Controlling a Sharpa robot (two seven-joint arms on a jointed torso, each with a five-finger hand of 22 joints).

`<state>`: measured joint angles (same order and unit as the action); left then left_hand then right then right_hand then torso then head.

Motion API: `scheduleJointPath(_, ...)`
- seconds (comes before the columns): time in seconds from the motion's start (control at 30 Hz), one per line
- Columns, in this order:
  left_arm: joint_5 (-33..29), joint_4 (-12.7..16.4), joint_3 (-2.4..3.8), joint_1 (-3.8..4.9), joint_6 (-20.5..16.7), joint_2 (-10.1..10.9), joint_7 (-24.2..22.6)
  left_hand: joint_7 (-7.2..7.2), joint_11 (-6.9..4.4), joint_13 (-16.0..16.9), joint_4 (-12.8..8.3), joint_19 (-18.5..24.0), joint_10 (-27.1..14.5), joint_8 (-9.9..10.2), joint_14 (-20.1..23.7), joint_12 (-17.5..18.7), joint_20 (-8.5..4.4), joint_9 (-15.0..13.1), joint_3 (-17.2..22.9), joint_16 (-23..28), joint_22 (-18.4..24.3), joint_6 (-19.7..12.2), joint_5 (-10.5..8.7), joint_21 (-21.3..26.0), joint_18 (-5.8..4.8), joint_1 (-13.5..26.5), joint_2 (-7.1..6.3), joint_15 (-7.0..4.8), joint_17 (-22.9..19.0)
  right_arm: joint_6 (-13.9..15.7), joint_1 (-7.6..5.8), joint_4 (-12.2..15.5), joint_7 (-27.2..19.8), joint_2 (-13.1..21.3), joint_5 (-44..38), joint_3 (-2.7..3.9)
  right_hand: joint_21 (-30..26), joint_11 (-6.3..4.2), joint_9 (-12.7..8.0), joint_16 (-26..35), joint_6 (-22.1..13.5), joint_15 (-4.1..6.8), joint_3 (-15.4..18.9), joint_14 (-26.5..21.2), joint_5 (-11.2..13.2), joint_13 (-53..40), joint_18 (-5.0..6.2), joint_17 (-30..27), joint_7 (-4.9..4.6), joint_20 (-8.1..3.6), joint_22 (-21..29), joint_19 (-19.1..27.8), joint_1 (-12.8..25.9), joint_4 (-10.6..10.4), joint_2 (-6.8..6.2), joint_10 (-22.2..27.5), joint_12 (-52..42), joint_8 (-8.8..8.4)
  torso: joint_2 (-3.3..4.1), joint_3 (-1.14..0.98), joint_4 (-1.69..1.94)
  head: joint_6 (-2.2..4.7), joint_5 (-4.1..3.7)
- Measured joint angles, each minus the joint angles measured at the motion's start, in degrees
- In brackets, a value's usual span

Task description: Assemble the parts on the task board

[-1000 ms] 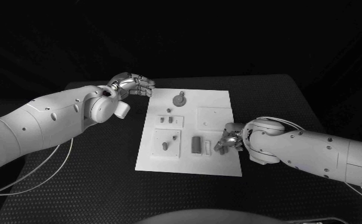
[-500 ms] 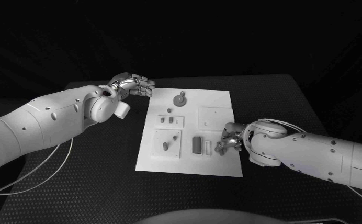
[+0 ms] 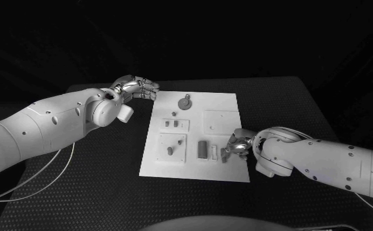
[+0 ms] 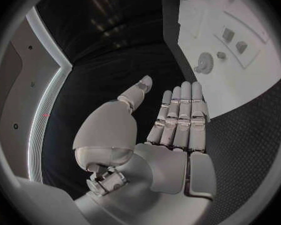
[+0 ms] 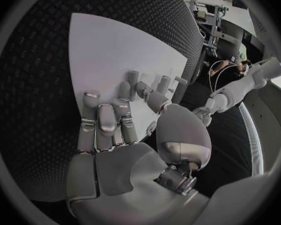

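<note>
The flat white rectangular task board (image 3: 221, 170) lies mid-table on the black textured table (image 3: 93, 188), its long axis running 12 to 6 o'clock in the head view. The silver many-fingered right hand (image 3: 235, 145) sits over the board's right edge, at about 4 o'clock from the board's centre. Its fingers are curled downward towards the surface; whether they hold anything cannot be told — the right wrist view shows fingertips bent close to the board, but what may be between them can't be made out.

The nearest part that can be made out is the small dark upright oblong block (image 3: 202, 148), standing in a pale recessed holder just beside the right hand, at 9 o'clock from it. Its long axis runs 12 to 6 o'clock, parallel to the board's long side. The right hand is plainly the nearer of the two; in my judgement the coming move is its to make, though whether to pick something up or set something down cannot be told.

The silver many-fingered left hand (image 3: 137, 88) rests off the board's far left corner, at about 10 o'clock from the centre, fingers straight and together, holding nothing. The small round toothed gear (image 3: 185, 102) lies near it, at 4 o'clock from that hand. Other small pegs (image 3: 175, 123) stand in the middle left plate.
</note>
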<state>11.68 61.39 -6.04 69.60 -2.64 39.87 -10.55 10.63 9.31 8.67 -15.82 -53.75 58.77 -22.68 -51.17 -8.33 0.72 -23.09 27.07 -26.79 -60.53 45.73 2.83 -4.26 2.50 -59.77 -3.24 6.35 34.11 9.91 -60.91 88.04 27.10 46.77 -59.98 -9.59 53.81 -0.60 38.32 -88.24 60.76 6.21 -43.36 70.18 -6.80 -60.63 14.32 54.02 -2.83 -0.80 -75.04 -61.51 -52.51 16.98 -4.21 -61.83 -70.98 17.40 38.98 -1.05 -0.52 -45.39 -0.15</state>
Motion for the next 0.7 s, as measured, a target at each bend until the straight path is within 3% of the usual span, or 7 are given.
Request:
scheduleJointPath(0.07, 0.0, 0.0, 0.0, 0.0, 0.0, 0.0, 0.0, 0.0, 0.0, 0.0, 0.0, 0.0, 0.0, 0.0, 0.0, 0.0, 0.0, 0.0, 0.0, 0.0, 0.0, 0.0, 0.0, 0.0, -0.01, 0.0, 0.0, 0.0, 0.1, 1.0, 0.0, 0.4, -0.7, 0.0, 2.4, 0.07, 0.0, 0.11, -0.6, 0.0, -0.5, 0.02, 0.0, 0.0, 0.2, 0.0, 0.11, 0.0, -0.62, 0.0, 0.0, 0.0, -2.0, 0.0, 1.53, 0.1, 0.0, -2.93, 0.0, 0.0, 0.01, 0.01, -0.01)
scheduleJointPath(0.1, 0.0, 0.0, 0.0, 0.0, 0.0, 0.0, 0.0, 0.0, 0.0, 0.0, 0.0, 0.0, 0.0, 0.0, 0.0, 0.0, 0.0, 0.0, 0.0, 0.0, 0.0, 0.0, 0.0, 0.0, -0.01, 0.0, 0.0, 0.0, 0.1, 1.4, 0.0, 0.6, -0.9, 0.0, 3.2, 0.08, 0.0, 0.19, -1.1, 0.0, -0.8, 0.07, -0.2, 0.1, 0.2, 0.0, 0.26, 0.0, -0.88, 0.0, 0.0, 0.0, -2.4, 0.2, 1.77, 0.2, 0.0, -3.07, 0.0, 0.0, 0.01, -0.02, -0.01)
scheduleJointPath(0.13, 0.0, 0.0, 0.0, 0.0, 0.0, 0.0, 0.0, 0.0, 0.0, 0.0, 0.0, 0.0, 0.0, 0.0, 0.0, 0.0, 0.0, 0.1, 0.0, 0.0, 0.0, 0.0, 0.0, 0.0, -0.03, 0.0, 0.0, 0.0, 0.1, 1.7, 0.02, 0.6, -1.1, 0.1, 4.0, 0.06, 0.0, 0.16, -0.8, 0.0, -1.7, 0.21, -0.4, 0.2, 0.0, 0.0, 0.39, 0.0, -1.61, 0.01, 0.0, 0.0, -4.2, 0.3, 3.66, 0.2, 0.0, -2.76, 0.0, 0.0, 0.01, -0.03, 0.01)
scheduleJointPath(0.43, 0.0, 0.0, 0.0, -0.01, 0.2, 0.0, 0.1, 0.0, 0.0, 0.0, 0.0, 0.0, 0.0, 0.0, 0.0, 0.0, 0.0, 0.0, 0.0, 0.0, 0.0, 0.0, 0.0, 0.0, -0.05, 0.0, 0.0, 0.0, 0.0, 2.7, -0.62, 1.0, -1.5, 0.6, 7.4, -0.02, 0.2, 0.05, -0.5, 0.0, -1.6, 0.22, -0.3, 0.2, 0.0, 0.0, 0.4, 0.1, -1.91, 0.2, 0.0, -0.2, -3.8, 0.2, 3.67, 0.1, 0.0, -2.76, 0.0, -0.01, 0.01, -0.01, 0.02)
scheduleJointPath(0.7, 0.0, 0.0, -0.01, -0.01, 0.3, 0.1, 0.1, 0.0, 0.0, 0.0, 0.0, 0.0, 0.0, 0.0, 0.0, 0.0, 0.0, 0.0, 0.0, 0.0, 0.0, 0.0, 0.0, 0.0, -0.06, 0.0, 0.0, 0.0, 0.1, 1.0, -0.66, 0.7, -0.6, 0.2, 6.7, -0.06, 0.2, 0.05, -0.5, 0.0, -1.6, 0.22, -0.4, 0.2, 0.0, 0.1, 0.37, -0.5, -1.93, 0.2, 0.0, -0.2, -3.3, 0.2, 3.13, 0.1, 0.0, -2.76, 0.0, -0.01, -0.03, 0.03, -0.13)
